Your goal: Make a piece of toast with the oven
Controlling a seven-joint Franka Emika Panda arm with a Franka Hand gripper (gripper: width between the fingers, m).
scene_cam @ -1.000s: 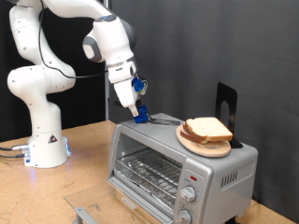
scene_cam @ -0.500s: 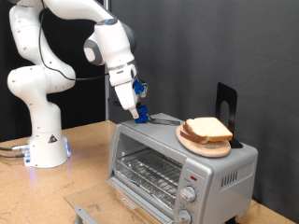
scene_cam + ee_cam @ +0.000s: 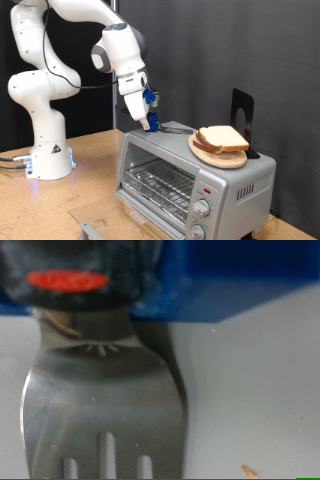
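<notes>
The silver toaster oven (image 3: 190,180) stands at the exterior view's lower right, its glass door open and the wire rack showing inside. Two slices of toast (image 3: 222,138), pale with a brown crust, lie on a round wooden plate (image 3: 215,155) on top of the oven. My gripper (image 3: 152,124), with blue fingers, is down at the oven top's left rear corner, to the left of the plate. A metal fork (image 3: 100,410) fills the wrist view right under the blue finger parts (image 3: 230,280). Its dark handle (image 3: 178,127) lies on the oven top.
A black upright stand (image 3: 241,112) sits behind the plate on the oven. The robot's white base (image 3: 45,150) is at the exterior view's left on the wooden table (image 3: 90,170). A grey metal piece (image 3: 90,230) lies at the bottom edge.
The gripper has shifted slightly down towards the oven top. The toast and plate have not moved.
</notes>
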